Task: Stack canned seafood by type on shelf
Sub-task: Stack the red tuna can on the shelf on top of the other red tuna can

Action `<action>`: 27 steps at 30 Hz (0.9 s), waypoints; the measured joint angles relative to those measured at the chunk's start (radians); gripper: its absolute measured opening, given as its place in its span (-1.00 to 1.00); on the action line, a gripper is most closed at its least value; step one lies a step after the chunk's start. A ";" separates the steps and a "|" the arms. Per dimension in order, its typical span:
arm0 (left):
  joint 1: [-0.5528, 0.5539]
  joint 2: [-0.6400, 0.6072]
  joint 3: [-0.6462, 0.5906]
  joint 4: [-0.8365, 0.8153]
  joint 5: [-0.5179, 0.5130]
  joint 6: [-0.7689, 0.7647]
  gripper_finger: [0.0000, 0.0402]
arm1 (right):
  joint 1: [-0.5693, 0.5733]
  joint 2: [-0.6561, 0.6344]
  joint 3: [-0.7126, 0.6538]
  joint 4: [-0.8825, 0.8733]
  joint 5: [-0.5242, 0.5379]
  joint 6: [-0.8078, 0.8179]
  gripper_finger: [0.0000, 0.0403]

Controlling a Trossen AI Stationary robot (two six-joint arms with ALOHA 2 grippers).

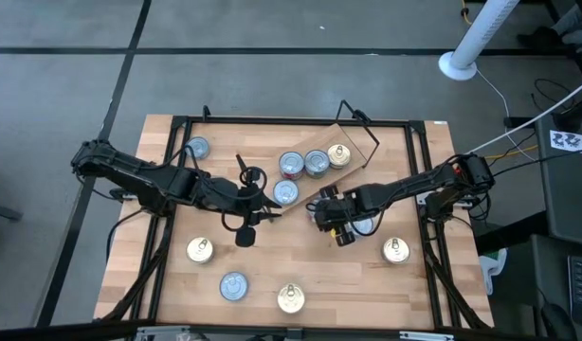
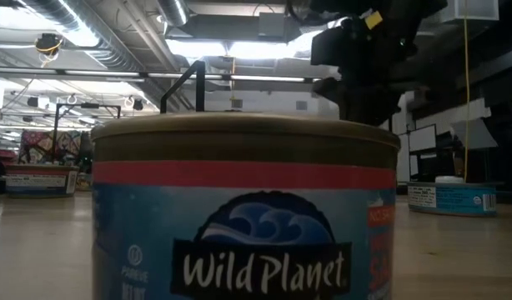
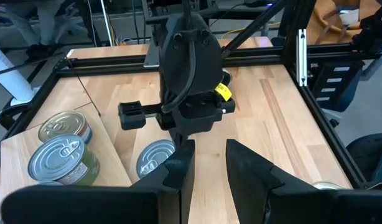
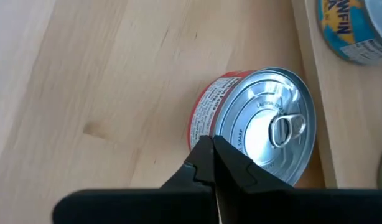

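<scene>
The shelf (image 1: 353,152), a light plank on black wire legs, stands askew at the table's far middle and carries four tins (image 1: 316,163). A silver-topped, red-and-blue-labelled tin (image 1: 285,192) (image 4: 259,124) stands on the table by the shelf's near-left end. My right gripper (image 1: 312,203) (image 4: 211,149) is shut, its tips at this tin's rim. My left gripper (image 1: 266,210) (image 3: 209,165) is open, just left of that tin, facing the right gripper (image 3: 188,81) and touching nothing. Other tins stand singly about the table. My right gripper's shut fingertips (image 4: 206,155) lie over the rim (image 4: 209,127) of the silver-topped tin on its label side, coming from the table's right and slanting down. Whether they touch it I cannot tell. The tin stands upright on the table.
Loose tins stand at the far left (image 1: 197,148), near left (image 1: 200,250), near middle (image 1: 233,285) (image 1: 291,298) and near right (image 1: 396,250). One blue-labelled tin (image 2: 239,217) fills the low view. A black frame (image 1: 177,123) borders the table.
</scene>
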 joint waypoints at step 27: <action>0.000 0.000 0.000 0.001 0.000 0.000 -0.57 | -0.004 -0.003 0.253 -0.181 0.022 -0.125 -1.00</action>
